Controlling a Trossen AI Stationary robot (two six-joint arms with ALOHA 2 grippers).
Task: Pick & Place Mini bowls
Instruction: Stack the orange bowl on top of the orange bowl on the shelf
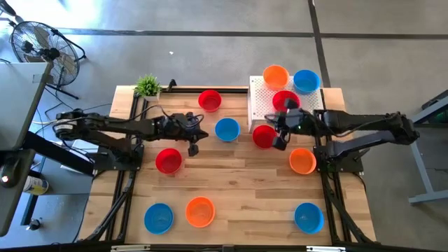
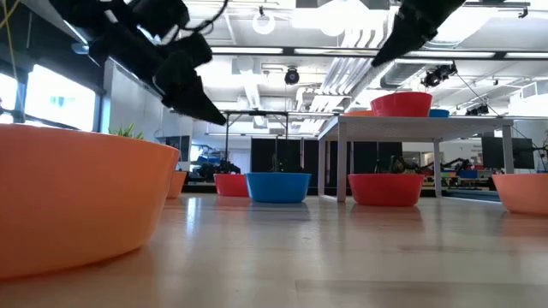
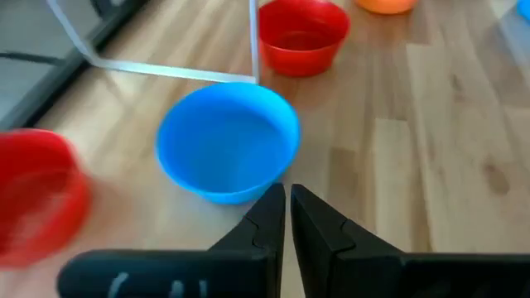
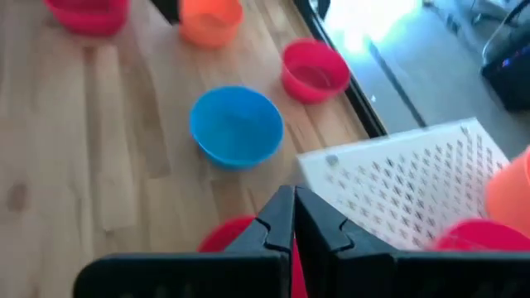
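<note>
Mini bowls stand upright on their bases across the wooden table [image 1: 238,175]. A blue bowl [image 1: 227,129] sits mid-table between a red bowl [image 1: 209,100] and another red bowl [image 1: 264,136]. My left gripper [image 1: 193,147] hovers shut and holds nothing, just left of the blue bowl [image 3: 228,149], which lies ahead of its fingertips [image 3: 287,207]. My right gripper [image 1: 280,140] is shut with nothing in it. It hangs above the red bowl [image 4: 228,236] beside the white stand [image 4: 406,190]. Both grippers are raised clear of the table, the left gripper [image 2: 201,107] lower than the right gripper [image 2: 385,51].
The white perforated stand [image 1: 260,105] at the back right carries an orange bowl [image 1: 276,75], a blue bowl [image 1: 306,81] and a red bowl [image 1: 285,100]. More bowls sit at the left [image 1: 169,160], right [image 1: 302,161] and near edge [image 1: 200,211]. A small green plant [image 1: 148,85] stands at the far left corner.
</note>
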